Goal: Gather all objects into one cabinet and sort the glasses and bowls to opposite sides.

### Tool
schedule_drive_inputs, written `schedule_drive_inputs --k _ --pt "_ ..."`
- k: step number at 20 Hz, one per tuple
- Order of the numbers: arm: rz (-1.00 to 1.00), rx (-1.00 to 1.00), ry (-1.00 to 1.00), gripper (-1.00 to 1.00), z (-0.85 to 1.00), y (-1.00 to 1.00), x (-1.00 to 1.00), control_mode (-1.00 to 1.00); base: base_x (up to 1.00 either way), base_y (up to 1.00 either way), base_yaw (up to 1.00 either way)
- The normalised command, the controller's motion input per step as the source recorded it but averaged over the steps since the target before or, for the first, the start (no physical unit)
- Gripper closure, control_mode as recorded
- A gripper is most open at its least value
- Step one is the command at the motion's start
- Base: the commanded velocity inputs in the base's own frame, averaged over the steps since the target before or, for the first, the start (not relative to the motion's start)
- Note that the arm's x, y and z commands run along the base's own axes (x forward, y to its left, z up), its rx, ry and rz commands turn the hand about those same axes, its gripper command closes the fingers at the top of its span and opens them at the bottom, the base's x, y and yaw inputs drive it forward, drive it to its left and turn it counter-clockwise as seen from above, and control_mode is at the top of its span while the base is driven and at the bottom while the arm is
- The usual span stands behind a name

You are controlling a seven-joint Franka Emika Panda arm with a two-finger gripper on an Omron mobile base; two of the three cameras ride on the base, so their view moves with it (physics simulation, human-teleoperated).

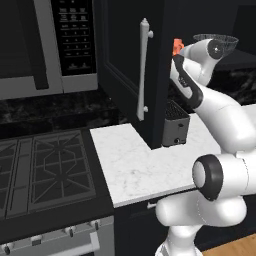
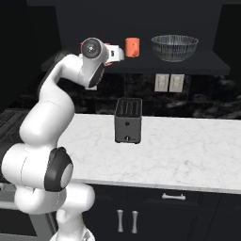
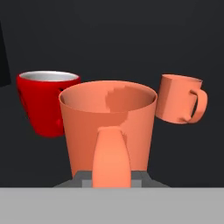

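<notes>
A dark kitchen surrounds a white marble tabletop [image 2: 164, 146], with a black stove [image 1: 45, 175] at its left end and a microwave [image 1: 47, 45] hanging above the stove. A dark toaster [image 2: 128, 120] stands on the tabletop near the back wall. Above it the black upper cabinet [image 2: 141, 68] is open: in the left base view its door [image 1: 125, 75] swings out toward the robot, showing the long vertical silver bar handle [image 1: 143, 70].

The white arm reaches up to the cabinet shelf, and its wrist sits at the left part of the shelf in the right base view. The hand view shows an orange mug [image 3: 108, 127] right in front of the camera, its handle turned toward the lens and hiding the fingers of the pincer [image 3: 111, 177]. Grey blocks of the hand show on both sides of the handle's foot, but whether the pincer is closed on the mug or merely standing around the handle cannot be told.

A red mug [image 3: 43, 103] stands just behind and to the left of that mug. A second orange mug [image 2: 132, 47] sits to the right, slightly apart, with its handle pointing right. The wide see-through bowl [image 2: 174, 47] rests on the right part of the same shelf, well apart from the mugs.
</notes>
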Motion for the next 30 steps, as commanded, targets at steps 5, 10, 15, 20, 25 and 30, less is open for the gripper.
schedule_drive_inputs --k 5,10,15,20,25,30 --pt "0.0 0.0 0.01 1.0 -0.02 -0.03 0.3 -1.0 0.0 0.0 0.0" --pt "0.0 0.02 0.02 1.0 -0.04 -0.01 0.4 -1.0 0.0 0.0 0.0" --pt "0.0 0.02 0.0 1.0 0.0 -0.01 0.28 -1.0 0.0 0.0 0.0" --pt "0.0 0.01 0.0 1.0 0.0 0.0 0.06 -1.0 0.0 0.0 0.0" --pt "0.0 0.0 0.0 -1.0 -0.01 0.02 0.06 -1.0 0.0 0.0 0.0" --pt "0.0 0.0 0.0 -1.0 -0.14 0.0 0.01 -1.0 0.0 0.0 0.0"
